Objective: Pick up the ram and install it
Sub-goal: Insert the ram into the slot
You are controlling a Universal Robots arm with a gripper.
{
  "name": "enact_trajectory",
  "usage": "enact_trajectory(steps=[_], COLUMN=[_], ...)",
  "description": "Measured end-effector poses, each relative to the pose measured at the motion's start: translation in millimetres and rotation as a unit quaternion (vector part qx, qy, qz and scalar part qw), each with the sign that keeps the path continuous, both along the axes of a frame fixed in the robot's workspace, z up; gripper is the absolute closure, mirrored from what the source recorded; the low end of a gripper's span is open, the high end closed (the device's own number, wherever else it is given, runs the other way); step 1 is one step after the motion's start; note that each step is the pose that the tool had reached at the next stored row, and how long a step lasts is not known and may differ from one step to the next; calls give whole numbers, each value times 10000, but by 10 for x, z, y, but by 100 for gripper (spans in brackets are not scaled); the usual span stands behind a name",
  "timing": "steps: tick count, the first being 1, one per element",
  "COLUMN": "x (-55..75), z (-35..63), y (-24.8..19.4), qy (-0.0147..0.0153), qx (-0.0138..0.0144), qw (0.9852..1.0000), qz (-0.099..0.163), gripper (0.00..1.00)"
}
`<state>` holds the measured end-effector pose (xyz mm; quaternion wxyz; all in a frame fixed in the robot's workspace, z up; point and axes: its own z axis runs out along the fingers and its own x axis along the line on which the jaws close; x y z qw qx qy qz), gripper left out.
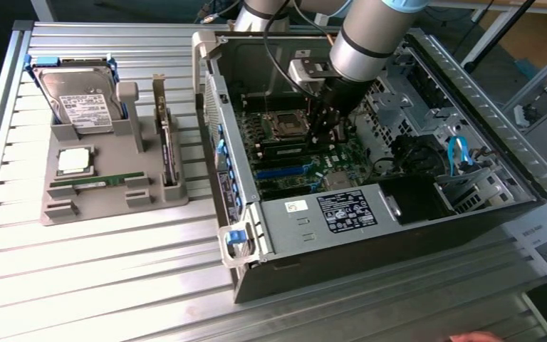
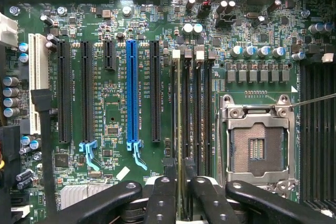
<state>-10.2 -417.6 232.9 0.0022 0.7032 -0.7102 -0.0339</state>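
Left, on the counter (image 1: 83, 285): grey tray (image 1: 112, 206) with a spare green stick (image 1: 97, 181) standing on edge in it, well apart from the arm.

Right of the tray: open computer case (image 1: 283, 214). The arm reaches inside, with the pincer (image 1: 326, 132) low over the motherboard (image 2: 115, 103).

Wrist view: the ram (image 2: 179, 129) stands edge-on in a slot beside the empty processor socket (image 2: 257, 140). The fingers (image 2: 205, 198) straddle it, slightly apart, with a gap on one side, so it is not clamped.

Judgement: pick-up and placing in the slot look done. I cannot tell whether it is fully pressed home or latched.
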Motion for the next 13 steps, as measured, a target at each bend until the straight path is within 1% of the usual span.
enact_trajectory(steps=[8,13], x=[0,0], z=[3,65], y=[0,0], qy=[0,0], qx=[0,0], qw=[10000,10000], qz=[0,0], gripper=[81,81])
